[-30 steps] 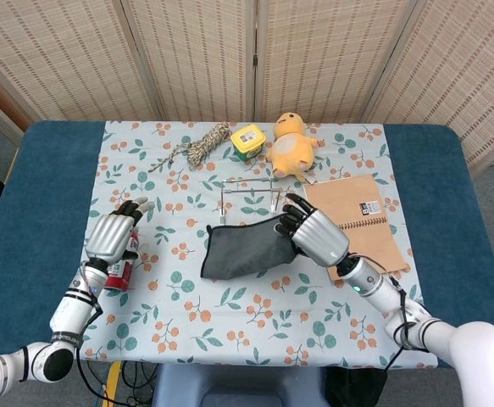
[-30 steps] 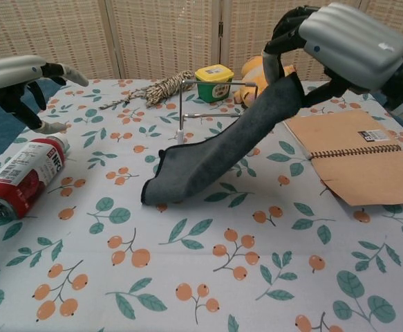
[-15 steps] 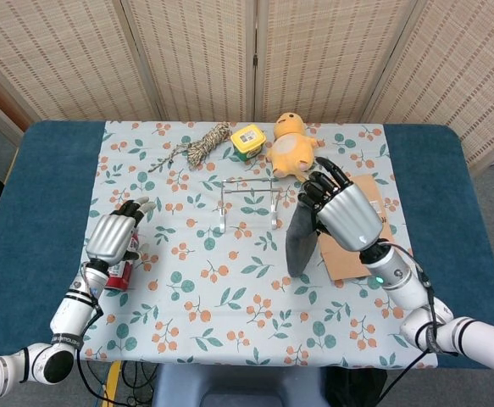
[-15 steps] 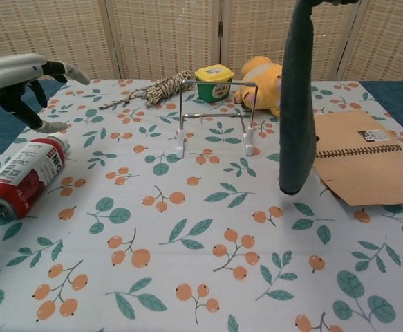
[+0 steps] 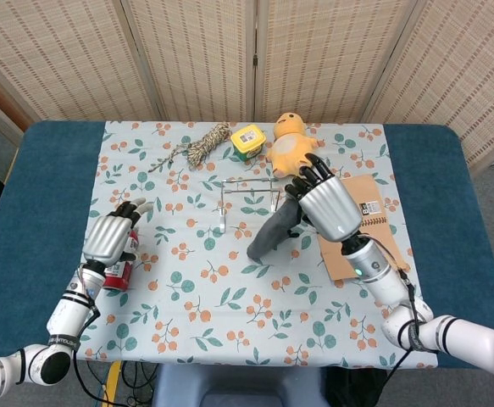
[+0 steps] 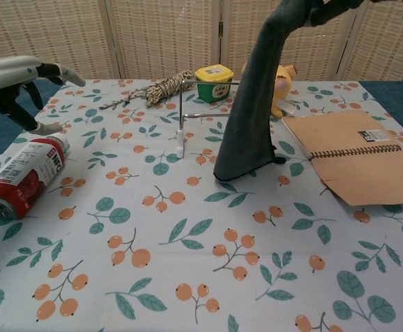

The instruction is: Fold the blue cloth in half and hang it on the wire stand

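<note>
Right hand (image 5: 324, 203) is raised above the tabletop (image 5: 52, 170), its fingers closed on the top edge of the blue cloth (image 6: 251, 111). That cloth hangs down in a long dark fold, and its lower end touches the floral covering just near and right of the wire stand (image 6: 187, 111). In the chest view the hanging fabric hides the stand's right leg and part of the yellow plush toy (image 5: 291, 142) behind it. An open spiral notebook (image 6: 353, 162) lies to the right of the cloth, under the right forearm in the head view.

Left hand (image 5: 111, 237) hovers at the left side with fingers spread and nothing in them, above a red can (image 6: 23, 176) lying on its side. Along the far edge sit a coil of twine (image 5: 206, 142) and a small yellow-lidded jar (image 5: 248, 140), just left of the toy.
</note>
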### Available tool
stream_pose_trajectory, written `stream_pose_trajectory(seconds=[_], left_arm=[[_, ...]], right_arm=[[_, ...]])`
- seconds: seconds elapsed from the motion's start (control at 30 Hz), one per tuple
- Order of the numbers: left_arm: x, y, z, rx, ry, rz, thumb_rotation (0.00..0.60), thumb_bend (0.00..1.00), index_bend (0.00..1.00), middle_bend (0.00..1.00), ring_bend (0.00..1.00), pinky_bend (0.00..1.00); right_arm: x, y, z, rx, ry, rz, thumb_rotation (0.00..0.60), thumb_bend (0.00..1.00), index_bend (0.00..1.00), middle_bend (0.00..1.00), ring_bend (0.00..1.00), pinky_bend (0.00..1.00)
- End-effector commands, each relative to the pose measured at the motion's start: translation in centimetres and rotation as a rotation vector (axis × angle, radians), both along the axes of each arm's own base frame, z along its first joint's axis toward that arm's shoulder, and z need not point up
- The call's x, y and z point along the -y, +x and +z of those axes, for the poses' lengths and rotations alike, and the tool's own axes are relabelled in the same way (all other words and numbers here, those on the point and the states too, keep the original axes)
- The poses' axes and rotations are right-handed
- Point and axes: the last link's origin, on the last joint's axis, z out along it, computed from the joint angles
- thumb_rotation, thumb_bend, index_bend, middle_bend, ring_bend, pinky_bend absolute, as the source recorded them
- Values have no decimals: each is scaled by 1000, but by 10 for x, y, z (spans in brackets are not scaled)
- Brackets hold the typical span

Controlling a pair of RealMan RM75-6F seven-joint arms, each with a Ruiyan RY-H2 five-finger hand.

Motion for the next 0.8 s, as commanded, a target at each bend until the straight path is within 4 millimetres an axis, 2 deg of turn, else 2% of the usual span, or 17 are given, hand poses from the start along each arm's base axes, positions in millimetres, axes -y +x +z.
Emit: stream_pose_trajectory(seconds=[0.03, 0.53, 0.8], left_arm=[[0, -3, 1, 1, 0, 5, 600, 285, 155, 115, 124, 348], [1, -12, 4, 2, 3, 20, 600, 285, 155, 113, 123, 348], [1, -12, 1, 4, -4, 20, 600, 285, 154, 108, 123, 347]], right_arm=[[7, 11, -9, 8, -2, -19, 600, 510, 891, 606, 380, 219], [49, 57, -29, 62, -1, -90, 600, 509, 891, 609, 384, 219], [69, 64, -45, 46, 3, -144, 600, 508, 891, 610, 386, 219]])
